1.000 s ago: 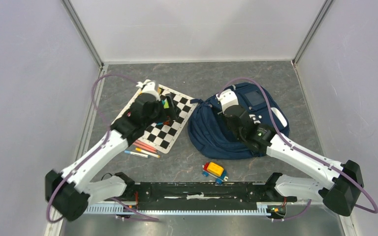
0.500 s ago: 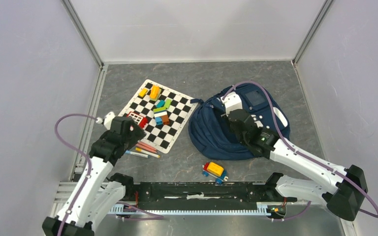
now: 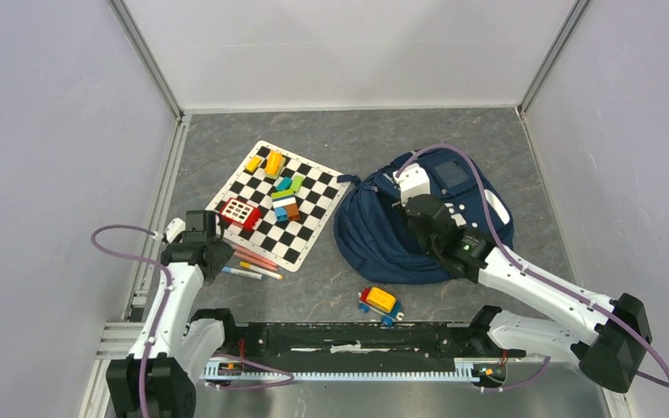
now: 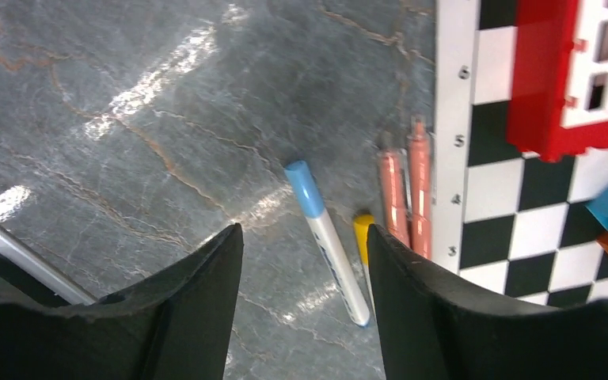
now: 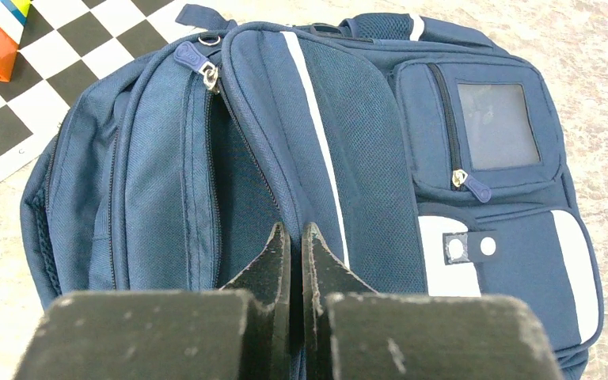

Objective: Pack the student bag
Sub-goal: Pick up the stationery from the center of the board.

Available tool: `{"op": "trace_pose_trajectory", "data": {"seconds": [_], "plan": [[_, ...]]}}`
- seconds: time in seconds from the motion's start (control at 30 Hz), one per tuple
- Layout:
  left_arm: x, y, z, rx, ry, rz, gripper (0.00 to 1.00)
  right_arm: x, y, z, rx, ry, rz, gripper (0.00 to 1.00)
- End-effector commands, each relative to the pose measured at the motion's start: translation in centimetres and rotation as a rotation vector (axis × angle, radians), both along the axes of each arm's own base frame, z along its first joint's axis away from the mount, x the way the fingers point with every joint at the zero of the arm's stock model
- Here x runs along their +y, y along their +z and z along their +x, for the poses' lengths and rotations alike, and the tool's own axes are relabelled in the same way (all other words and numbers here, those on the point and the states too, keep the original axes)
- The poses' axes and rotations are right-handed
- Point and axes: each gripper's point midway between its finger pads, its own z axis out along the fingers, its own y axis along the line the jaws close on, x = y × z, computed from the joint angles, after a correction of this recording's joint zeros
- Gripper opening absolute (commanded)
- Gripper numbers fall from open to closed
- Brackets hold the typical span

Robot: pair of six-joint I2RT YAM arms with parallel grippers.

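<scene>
The student bag (image 3: 381, 237) is a navy backpack lying at the right, its pale stripe (image 5: 314, 111) and zip pockets facing up. My right gripper (image 5: 294, 229) sits on top of it, shut, with a fold of blue fabric pinched between the fingers beside a dark gap in the main compartment. My left gripper (image 4: 302, 231) hovers open and empty above the floor at the near left. A blue-capped marker (image 4: 326, 241) lies below the space between its fingers, and a yellow-capped pen (image 4: 363, 227) and two orange pens (image 4: 408, 190) lie beside it.
A chessboard (image 3: 312, 228) lies left of the bag, carrying a red window block (image 3: 239, 212) and several coloured blocks (image 3: 284, 197). The markers (image 3: 251, 266) lie at the board's near edge. A toy car (image 3: 380, 302) stands near the front rail. Walls enclose three sides.
My left arm has drawn back from over the chessboard to the near left above the markers, uncovering the red block, and its jaws have narrowed somewhat. The right arm has stayed on the bag.
</scene>
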Motion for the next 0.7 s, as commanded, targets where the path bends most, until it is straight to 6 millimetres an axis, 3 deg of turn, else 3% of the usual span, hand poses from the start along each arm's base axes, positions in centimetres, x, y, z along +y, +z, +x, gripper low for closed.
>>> {"op": "trace_pose_trajectory", "data": {"seconds": [0.0,0.3,0.67], "plan": [[1.4,-1.0,0.4,-0.004,0.097,0.007,0.63,-0.3,1.8,0.7,-0.063,-0.048,0.076,0.00],[1.5,-3.6,0.1,0.081,0.118,-0.021,0.59,0.1,0.9,0.3,-0.041,-0.031,0.106,0.00],[1.6,-5.1,0.9,0.135,0.086,-0.020,0.56,0.3,0.4,0.1,-0.031,-0.016,0.109,0.00]]}}
